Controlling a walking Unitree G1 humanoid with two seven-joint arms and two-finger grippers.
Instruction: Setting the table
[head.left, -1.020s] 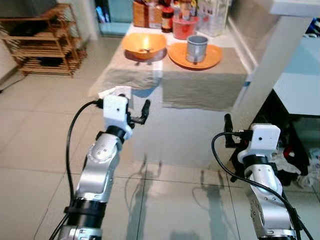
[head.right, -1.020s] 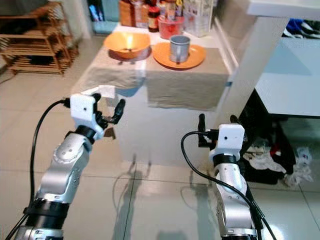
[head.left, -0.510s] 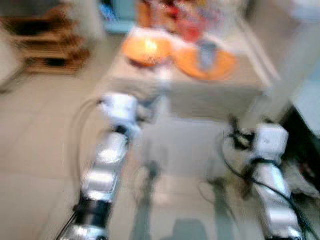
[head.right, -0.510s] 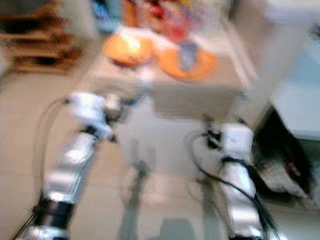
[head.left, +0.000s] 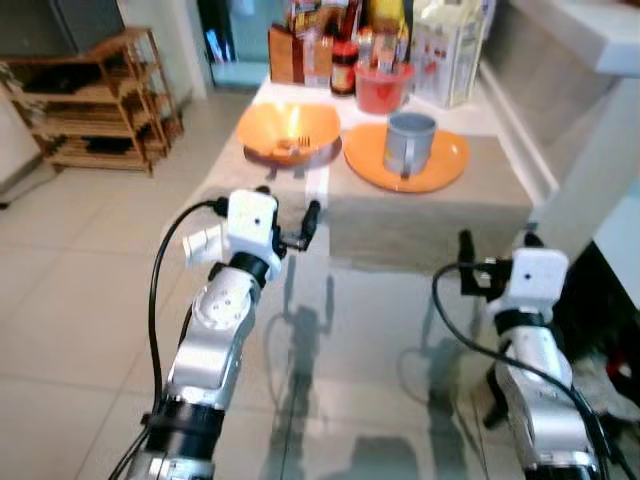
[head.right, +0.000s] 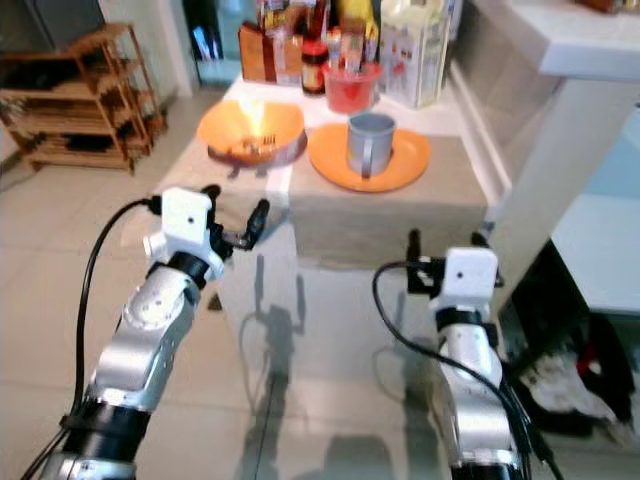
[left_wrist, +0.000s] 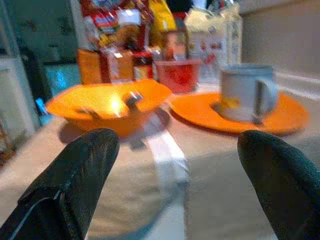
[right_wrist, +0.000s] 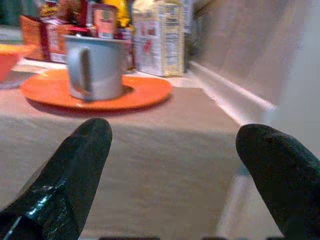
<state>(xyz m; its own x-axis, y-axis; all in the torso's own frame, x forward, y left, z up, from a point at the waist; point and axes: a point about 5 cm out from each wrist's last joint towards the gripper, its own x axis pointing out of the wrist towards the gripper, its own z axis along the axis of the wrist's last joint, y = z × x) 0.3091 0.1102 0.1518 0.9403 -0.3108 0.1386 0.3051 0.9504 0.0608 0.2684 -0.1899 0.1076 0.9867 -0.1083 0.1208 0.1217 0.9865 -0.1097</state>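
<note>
An orange bowl (head.left: 262, 125) with a metal utensil in it sits on the beige-clothed table (head.left: 430, 220). Beside it, an orange plate (head.left: 450, 160) carries a grey mug (head.left: 408, 143). My left gripper (head.left: 290, 215) is raised at the table's near edge, in front of the bowl, open and holding nothing. My right gripper (head.left: 497, 250) is also open and empty, held short of the table's near right corner. Between the fingers in the left wrist view lie the bowl (left_wrist: 107, 102) and the plate (left_wrist: 287, 112). The mug (right_wrist: 95, 65) stands ahead in the right wrist view.
Bottles, cartons and a red container (head.left: 384, 85) crowd the table's far end. A wooden rack (head.left: 95, 100) stands on the tiled floor at the left. A white counter and its pillar (head.left: 600, 150) rise close on the right, with dark clutter below.
The whole picture has shifted after a blurred moment: the camera has come closer to the table. Both arms stay raised with their fingers apart.
</note>
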